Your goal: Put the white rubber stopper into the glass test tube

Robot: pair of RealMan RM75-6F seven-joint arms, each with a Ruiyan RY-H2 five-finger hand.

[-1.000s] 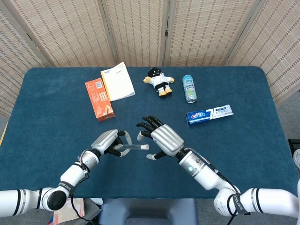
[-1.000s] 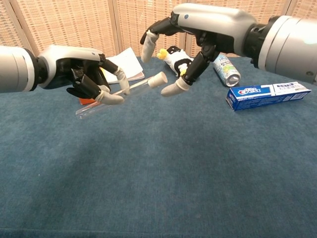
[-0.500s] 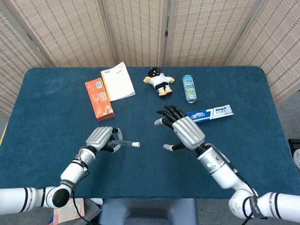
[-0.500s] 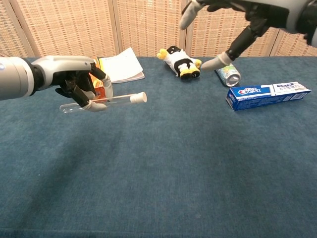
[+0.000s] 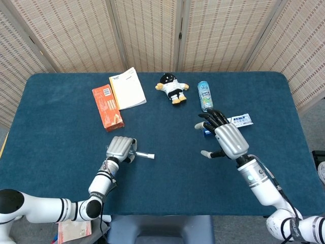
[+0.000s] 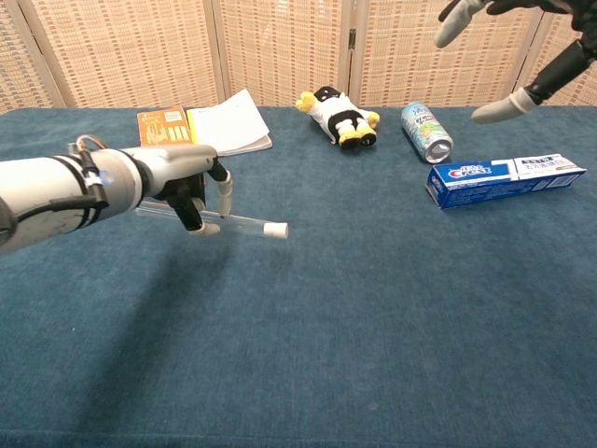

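Observation:
My left hand [image 5: 121,148] [image 6: 182,177] holds the glass test tube [image 6: 233,221] [image 5: 142,155] low over the table, lying nearly level. The white rubber stopper [image 6: 275,231] [image 5: 151,156] sits in the tube's mouth, at the end pointing right. My right hand [image 5: 226,136] [image 6: 508,56] is raised at the right with its fingers spread and nothing in it, well away from the tube and above the toothpaste box [image 6: 506,178] [image 5: 242,120].
At the back of the blue table [image 5: 61,127] lie an orange box [image 5: 107,107], a white booklet [image 5: 127,88], a small plush toy [image 5: 172,88] and a can [image 5: 204,95] on its side.
My left hand has lowered the stoppered tube toward the table and swung it level. My right hand has let go of the stopper and drawn off to the right, rising.

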